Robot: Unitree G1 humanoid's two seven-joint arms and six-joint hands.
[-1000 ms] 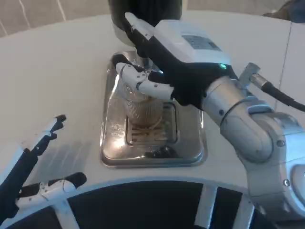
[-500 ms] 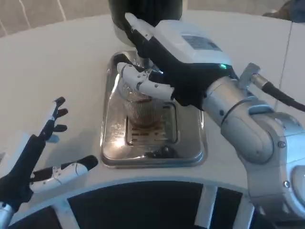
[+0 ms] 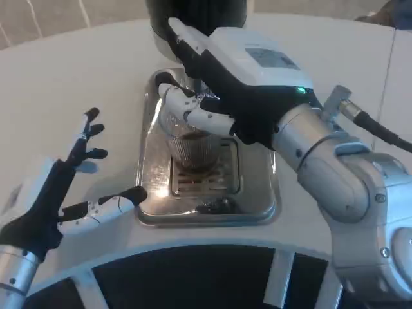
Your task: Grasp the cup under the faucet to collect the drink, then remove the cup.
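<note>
The right robot hand reaches in over the metal drip tray, its fingers spread above the ribbed clear cup and not gripping it. The cup stands upright on the tray's slotted grate, directly below that hand, with a dark drink visible inside. Just beyond the hand rises the dark dispenser; its faucet is hidden behind the hand. The left robot hand hovers over the white bench, open and holding nothing, its fingers spread, one fingertip just beside the tray's near left edge.
</note>
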